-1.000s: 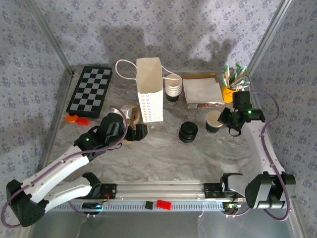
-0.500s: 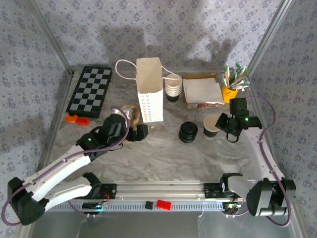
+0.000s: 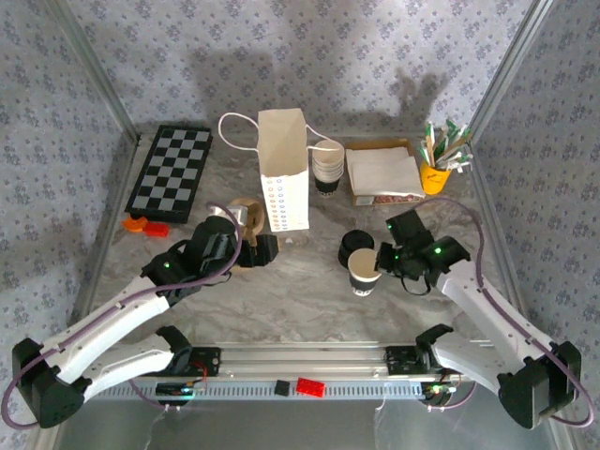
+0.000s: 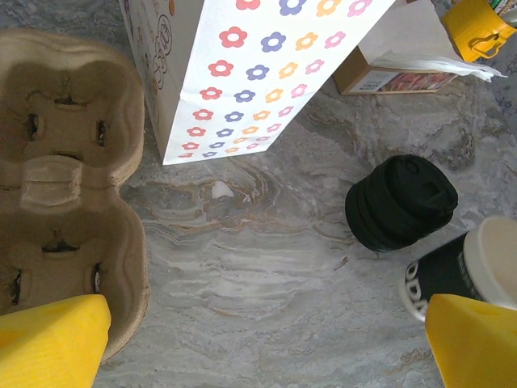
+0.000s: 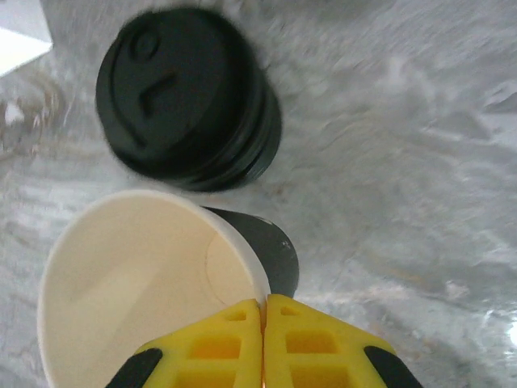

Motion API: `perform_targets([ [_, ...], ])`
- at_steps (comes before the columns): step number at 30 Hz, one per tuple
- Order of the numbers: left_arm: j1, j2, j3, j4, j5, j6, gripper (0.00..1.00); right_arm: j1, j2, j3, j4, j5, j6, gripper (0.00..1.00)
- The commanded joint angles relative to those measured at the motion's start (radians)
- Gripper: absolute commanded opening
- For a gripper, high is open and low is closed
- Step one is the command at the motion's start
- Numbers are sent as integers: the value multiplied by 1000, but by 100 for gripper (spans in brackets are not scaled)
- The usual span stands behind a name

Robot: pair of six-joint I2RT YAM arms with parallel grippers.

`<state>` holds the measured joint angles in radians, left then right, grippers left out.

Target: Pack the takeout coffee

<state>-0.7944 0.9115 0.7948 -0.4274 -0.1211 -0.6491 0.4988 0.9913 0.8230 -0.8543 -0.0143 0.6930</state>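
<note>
The takeout coffee cup (image 3: 364, 270), small with dark sides and a white rim, has no lid on it. My right gripper (image 3: 380, 262) is shut on its rim, one finger inside and one outside, as the right wrist view shows at the gripper (image 5: 263, 311) and the cup (image 5: 137, 267). I cannot tell whether the cup touches the table. A stack of black lids (image 3: 356, 244) stands just behind it. The white flowered paper bag (image 3: 283, 169) stands upright at the middle back. My left gripper (image 3: 267, 248) hangs open, holding nothing, near the bag's foot.
A brown pulp cup carrier (image 3: 246, 214) lies left of the bag. A stack of lidless cups (image 3: 327, 167), a napkin box (image 3: 384, 173) and a yellow holder (image 3: 436, 173) line the back right. A chessboard (image 3: 172, 169) and an orange piece (image 3: 145, 225) lie at the left.
My right gripper has carried the cup leftward and nearer, from right of the lid stack to just in front of it. The left arm has barely moved.
</note>
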Motion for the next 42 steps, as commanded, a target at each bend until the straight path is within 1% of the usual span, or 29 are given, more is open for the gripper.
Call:
perform_targets([
  [1,-7,-8,18,-12,-12,-12,100,76,15,-4,24,35,76,8],
  [4,-7,-1,25,-16,-12,-9,100,117,28,-14,36,33,92,8],
  [6,-6,1,26,-17,-13,-7,100,137,36,-14,19,59,92,9],
  [14,-8,13,32,-16,-12,-3,100,164,49,-46,45,37,99,15],
  [15,-6,14,33,-16,-13,-3,100,164,49,-44,36,44,100,17],
  [17,-8,16,37,-17,-14,1,100,162,38,-19,12,46,106,31],
  [22,-7,32,59,-11,-13,13,100,139,39,83,-55,28,58,40],
  [24,-6,43,72,-13,-14,16,100,107,61,120,-86,14,34,44],
  [26,-6,50,81,-6,-9,18,100,49,96,156,-120,-5,-2,52],
  [28,-7,59,85,10,-5,22,100,-5,151,193,-143,-31,-52,58],
  [30,-7,77,100,13,0,29,100,-36,237,253,-177,-25,-121,63],
  [33,-7,106,122,13,-2,37,100,-35,339,344,-171,34,-195,73],
  [36,-7,131,135,16,-6,38,100,-33,429,414,-157,36,-253,82],
  [42,-7,146,136,26,-16,31,100,-31,587,501,-142,44,-381,88],
])
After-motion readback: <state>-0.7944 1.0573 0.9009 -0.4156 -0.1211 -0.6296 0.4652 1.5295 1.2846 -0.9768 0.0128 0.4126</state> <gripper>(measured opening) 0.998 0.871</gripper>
